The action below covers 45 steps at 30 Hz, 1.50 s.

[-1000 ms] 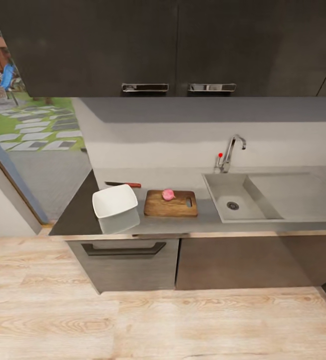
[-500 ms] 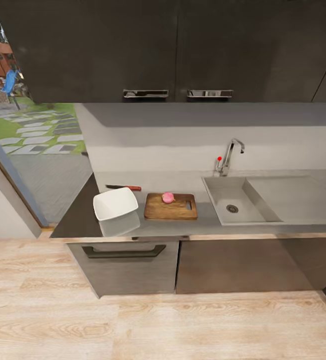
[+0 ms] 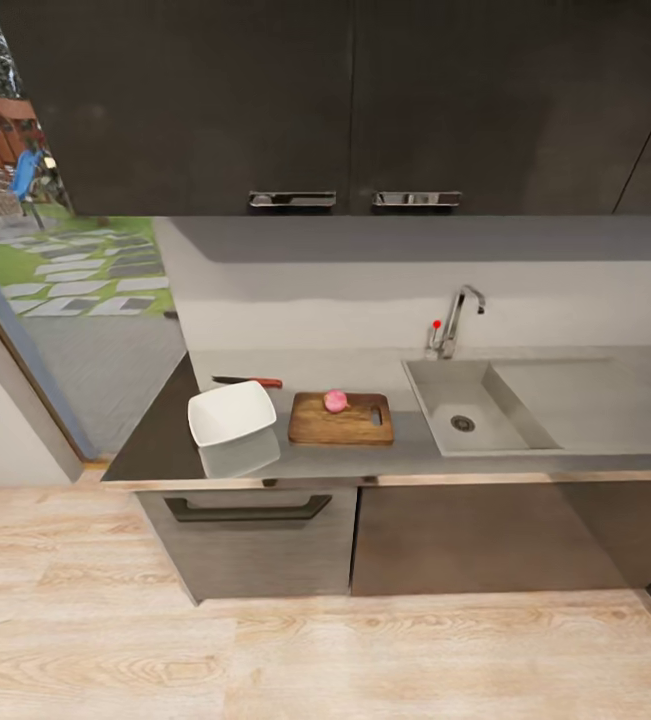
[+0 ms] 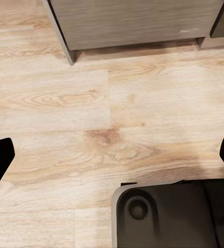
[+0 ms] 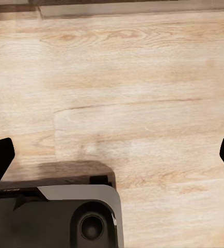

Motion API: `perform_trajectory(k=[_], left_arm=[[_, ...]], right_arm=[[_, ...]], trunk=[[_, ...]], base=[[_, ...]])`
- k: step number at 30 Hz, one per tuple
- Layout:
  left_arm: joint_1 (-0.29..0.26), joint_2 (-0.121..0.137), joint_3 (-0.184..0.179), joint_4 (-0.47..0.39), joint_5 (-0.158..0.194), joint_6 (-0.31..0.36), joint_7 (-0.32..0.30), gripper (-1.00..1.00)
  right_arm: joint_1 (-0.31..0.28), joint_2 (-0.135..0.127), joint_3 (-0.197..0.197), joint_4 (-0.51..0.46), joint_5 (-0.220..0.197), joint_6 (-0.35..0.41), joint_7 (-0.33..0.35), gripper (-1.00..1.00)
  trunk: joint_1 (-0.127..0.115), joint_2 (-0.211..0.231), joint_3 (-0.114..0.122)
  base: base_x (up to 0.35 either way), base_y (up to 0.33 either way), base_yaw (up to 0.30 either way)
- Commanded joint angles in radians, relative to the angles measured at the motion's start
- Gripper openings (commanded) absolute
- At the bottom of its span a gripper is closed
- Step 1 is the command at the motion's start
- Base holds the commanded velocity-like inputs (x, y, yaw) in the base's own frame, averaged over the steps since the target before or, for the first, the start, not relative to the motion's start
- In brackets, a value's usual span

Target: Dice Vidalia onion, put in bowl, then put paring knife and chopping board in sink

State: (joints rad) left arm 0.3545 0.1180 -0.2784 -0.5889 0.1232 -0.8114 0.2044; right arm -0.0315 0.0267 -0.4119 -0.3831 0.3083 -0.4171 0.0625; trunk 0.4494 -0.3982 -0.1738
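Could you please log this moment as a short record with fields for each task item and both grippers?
onion: Vidalia onion rests on the chopping board, near its back edge
knife: paring knife lies on the countertop behind the bowl
bowl: empty, left of the board
sink: basin holds nothing visible; faucet behind it
left gripper: jaws wide apart over wooden floor, holding nothing
right gripper: jaws wide apart over floor, holding nothing
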Motion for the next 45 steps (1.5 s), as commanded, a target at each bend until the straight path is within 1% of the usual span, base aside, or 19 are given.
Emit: perform_trajectory(k=[1, 14, 24, 38, 45], left_arm=[[0.0, 0.002, -0.008, -0.002, 0.01, -0.002, 0.004, 1.0], [0.0, 0.002, -0.008, -0.002, 0.01, -0.002, 0.004, 1.0], [0.0, 0.002, -0.008, -0.002, 0.01, -0.002, 0.004, 1.0], [0.0, 0.002, -0.008, -0.002, 0.01, -0.002, 0.003, 1.0], [0.0, 0.002, -0.008, -0.002, 0.01, -0.002, 0.003, 1.0]], right_arm=[[-0.001, 0.001, -0.008, 0.0, 0.005, -0.003, 0.007, 1.0], [-0.001, 0.001, -0.008, 0.0, 0.005, -0.003, 0.007, 1.0], [-0.001, 0.001, -0.008, 0.0, 0.005, -0.003, 0.007, 1.0], [-0.001, 0.001, -0.008, 0.0, 0.005, -0.003, 0.007, 1.0], [-0.001, 0.001, -0.008, 0.0, 0.005, -0.003, 0.007, 1.0]], trunk=[[0.001, -0.002, 0.0], [0.001, -0.002, 0.02], [0.001, -0.002, 0.036], [0.001, -0.002, 0.058], [0.001, -0.002, 0.069]], base=[[0.0, 0.0, 0.0], [0.0, 0.003, 0.0], [0.0, 0.12, 0.0], [0.0, 0.004, 0.0], [-0.188, 0.042, 0.0]])
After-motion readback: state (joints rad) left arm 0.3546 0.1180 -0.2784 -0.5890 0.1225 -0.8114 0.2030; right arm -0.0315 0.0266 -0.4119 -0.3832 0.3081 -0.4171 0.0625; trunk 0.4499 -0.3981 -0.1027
